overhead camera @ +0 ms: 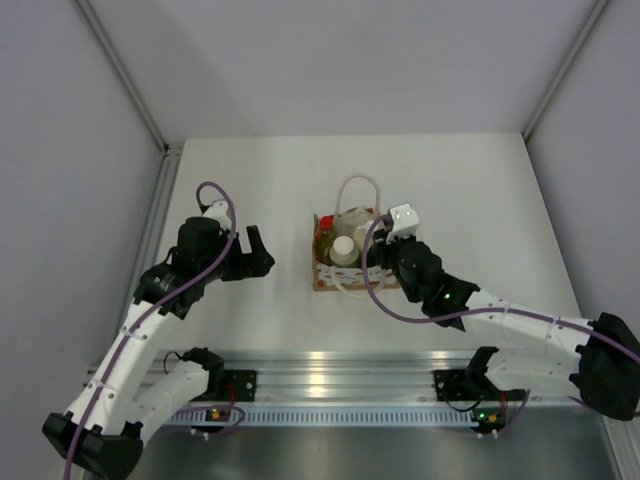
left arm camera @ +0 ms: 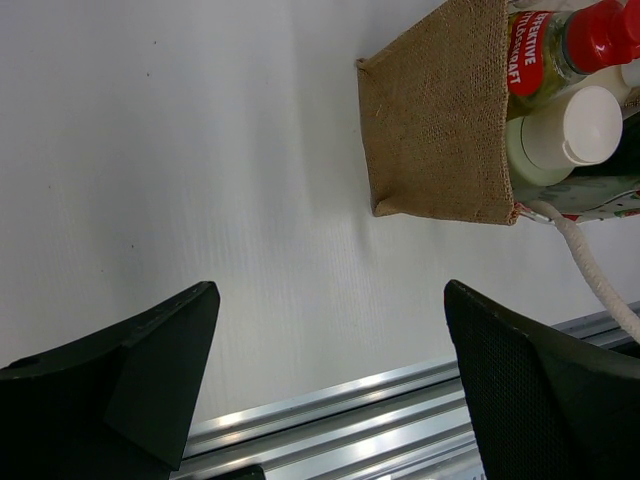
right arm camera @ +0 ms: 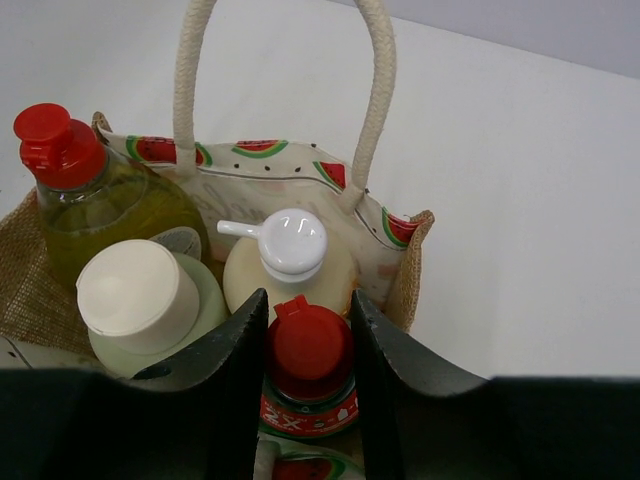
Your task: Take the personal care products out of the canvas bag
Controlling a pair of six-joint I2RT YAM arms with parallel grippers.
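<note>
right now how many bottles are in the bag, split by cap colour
red cap: 2 (yellow bottle, dark green bottle)
white cap: 1 (cream rounded bottle)
off-white cap: 1 (pale green cylinder)
total: 4 bottles, all inside the canvas bag
</note>
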